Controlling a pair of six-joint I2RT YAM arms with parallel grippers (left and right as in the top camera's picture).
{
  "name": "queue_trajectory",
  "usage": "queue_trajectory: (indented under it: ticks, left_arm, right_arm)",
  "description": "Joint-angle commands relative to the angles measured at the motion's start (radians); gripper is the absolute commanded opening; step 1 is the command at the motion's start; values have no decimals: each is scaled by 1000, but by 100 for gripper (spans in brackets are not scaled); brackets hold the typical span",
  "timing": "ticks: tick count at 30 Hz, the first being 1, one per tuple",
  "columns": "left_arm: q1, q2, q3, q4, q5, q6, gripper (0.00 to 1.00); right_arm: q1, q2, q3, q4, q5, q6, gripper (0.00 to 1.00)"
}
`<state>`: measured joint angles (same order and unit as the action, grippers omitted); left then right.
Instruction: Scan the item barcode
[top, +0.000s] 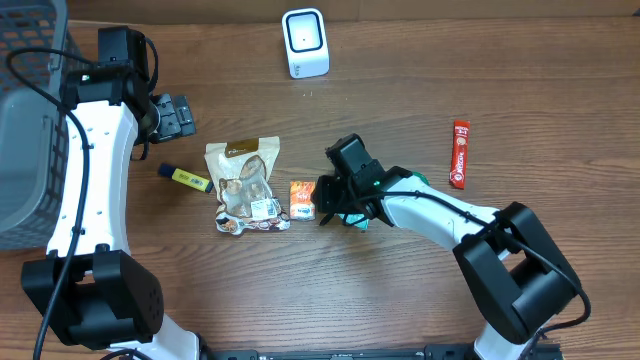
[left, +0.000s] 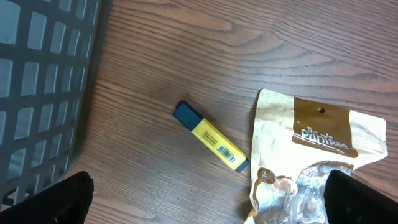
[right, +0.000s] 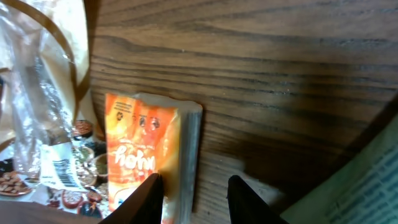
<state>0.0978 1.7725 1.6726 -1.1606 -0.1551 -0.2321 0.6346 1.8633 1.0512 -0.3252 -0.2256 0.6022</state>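
R gripper (top: 323, 204) sat low, jaws slightly parted astride edge of orange sachet (right: 142, 155), beside snack bag (top: 245, 182). L gripper (top: 178, 115) gaped wide, holding nothing, near yellow highlighter (left: 211, 137).

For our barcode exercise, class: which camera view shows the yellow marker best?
The left wrist view: the yellow marker lies large and whole, with the printing on its side visible. Overhead shows it small. The right wrist view misses it.
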Motion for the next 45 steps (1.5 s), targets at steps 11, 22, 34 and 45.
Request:
queue_trajectory:
  ticks: [11, 22, 34, 45]
  left_arm:
    - [-7, -14, -1, -2, -9, 8, 100]
    - [-7, -14, -1, -2, -9, 8, 100]
    - [-7, -14, -1, -2, -9, 8, 100]
    - [-7, -14, -1, -2, -9, 8, 100]
  right_arm:
    - [0, 13, -3, 63, -24, -9, 35]
    - [19, 13, -3, 66, -23, -9, 35]
    - [26, 74, -2, 103, -46, -8, 29]
    - [18, -18, 11, 84, -51, -8, 10]
